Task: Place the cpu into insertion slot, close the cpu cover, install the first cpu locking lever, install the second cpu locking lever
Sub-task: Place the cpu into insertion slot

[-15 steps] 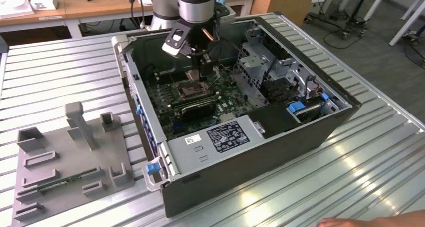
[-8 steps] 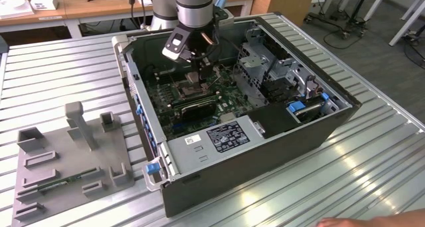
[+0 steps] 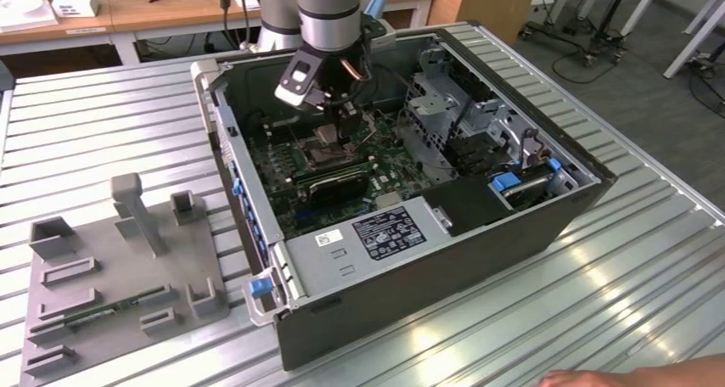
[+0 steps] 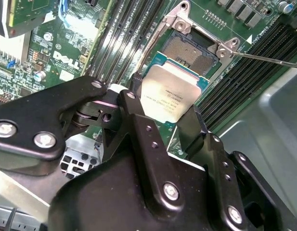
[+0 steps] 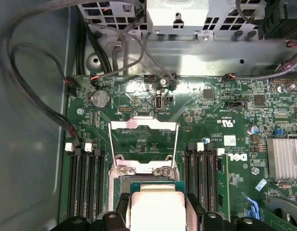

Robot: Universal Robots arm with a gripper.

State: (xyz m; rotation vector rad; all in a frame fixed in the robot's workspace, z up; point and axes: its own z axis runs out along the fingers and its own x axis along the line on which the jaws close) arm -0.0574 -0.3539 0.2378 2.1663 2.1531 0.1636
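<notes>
Pinching the flat, silver-topped square cpu (image 4: 170, 91) by opposite edges, your black gripper (image 4: 163, 109) holds it near the silver-rimmed insertion slot (image 4: 189, 52); judge it light, stiff, fragile.

I see white lettering on the circuit board (image 5: 206, 120), small print on the cpu (image 4: 170, 94), and a label (image 3: 385, 228) on the power supply (image 3: 340, 264).
</notes>
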